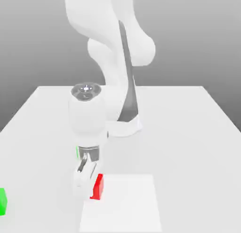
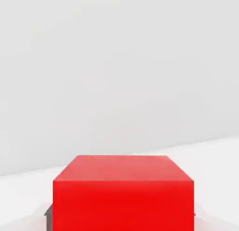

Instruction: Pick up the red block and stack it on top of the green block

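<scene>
The red block (image 1: 98,187) rests on the white table, in the near part of the exterior view. My gripper (image 1: 92,187) hangs straight down over it from the white arm, and a white finger (image 1: 84,180) covers the block's side towards the exterior view's left. It is shut on the red block. Seen from the hand, the red block (image 2: 123,192) sits very close and centred, with a dark sliver at each of its lower sides. The green block (image 1: 2,201) stands at the exterior view's left edge, far from the gripper and partly cut off.
The arm's base (image 1: 124,126) stands mid-table behind the gripper. A slightly brighter square patch (image 1: 122,203) marks the table surface beside the red block. The table (image 1: 188,133) spreads wide towards the exterior view's right.
</scene>
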